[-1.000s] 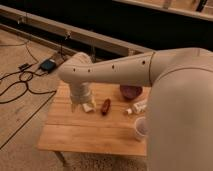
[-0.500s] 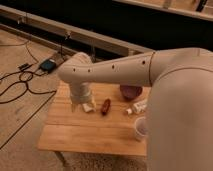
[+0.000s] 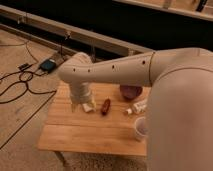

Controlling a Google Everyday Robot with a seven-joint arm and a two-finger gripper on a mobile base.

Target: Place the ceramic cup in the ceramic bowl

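Note:
The ceramic cup, small and white with a purplish inside, stands near the right front of the wooden table, partly behind my arm. The ceramic bowl, dark maroon and shallow, sits at the back of the table, right of middle. My gripper hangs over the left part of the table, well above its surface, well left of both cup and bowl. It holds neither of them.
A reddish-brown sausage-shaped item lies just right of the gripper. A small white tube-like item lies between bowl and cup. My large white arm fills the right side. Cables and a blue device lie on the floor to the left.

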